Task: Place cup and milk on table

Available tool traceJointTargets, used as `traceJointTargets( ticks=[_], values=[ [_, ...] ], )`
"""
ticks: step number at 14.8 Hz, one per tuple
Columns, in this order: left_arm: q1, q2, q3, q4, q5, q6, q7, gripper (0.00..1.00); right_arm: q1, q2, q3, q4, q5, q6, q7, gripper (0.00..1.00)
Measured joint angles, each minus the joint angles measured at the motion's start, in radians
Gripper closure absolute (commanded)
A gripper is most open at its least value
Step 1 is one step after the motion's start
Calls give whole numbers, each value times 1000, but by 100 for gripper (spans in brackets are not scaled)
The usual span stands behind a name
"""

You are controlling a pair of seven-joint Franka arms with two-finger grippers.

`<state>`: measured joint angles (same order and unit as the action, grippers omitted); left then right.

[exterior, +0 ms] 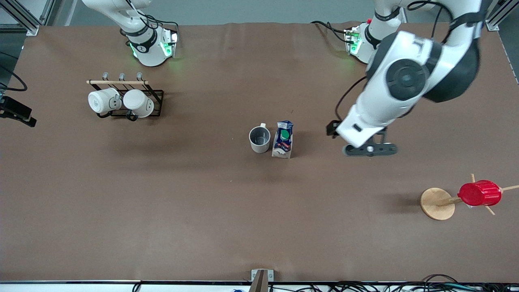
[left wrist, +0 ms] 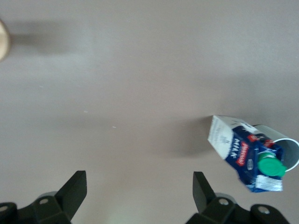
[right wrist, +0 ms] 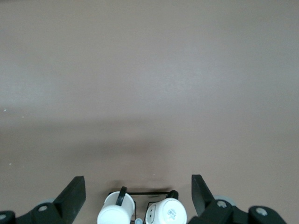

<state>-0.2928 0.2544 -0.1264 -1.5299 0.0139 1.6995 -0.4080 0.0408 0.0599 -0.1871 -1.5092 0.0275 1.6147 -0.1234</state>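
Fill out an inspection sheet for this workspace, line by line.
Surface: plain brown table, flat, no spills seen.
Job's things: cream mug with grey inside and blue-and-white milk carton with green cap stand upright side by side mid-table.
Clutter: black wire rack holding two white mugs; red ribbed cup on a wooden peg stand.
Grippers: left gripper open over bare table beside the carton; right gripper open, empty.
Cables: black cables along the table edge nearest the front camera.
Surroundings: metal frame posts at the corners.

Grey floor past table edge, aluminium frame posts (exterior: 24, 16), cables (exterior: 385, 287) along bottom
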Motion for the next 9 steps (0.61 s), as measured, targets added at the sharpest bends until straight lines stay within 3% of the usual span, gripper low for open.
traceJointTargets(
  ticks=[9],
  values=[
    [132,-100,-1,-23,0,1,100,0,-9,2,2,-1,6,-24,0,0]
  ],
)
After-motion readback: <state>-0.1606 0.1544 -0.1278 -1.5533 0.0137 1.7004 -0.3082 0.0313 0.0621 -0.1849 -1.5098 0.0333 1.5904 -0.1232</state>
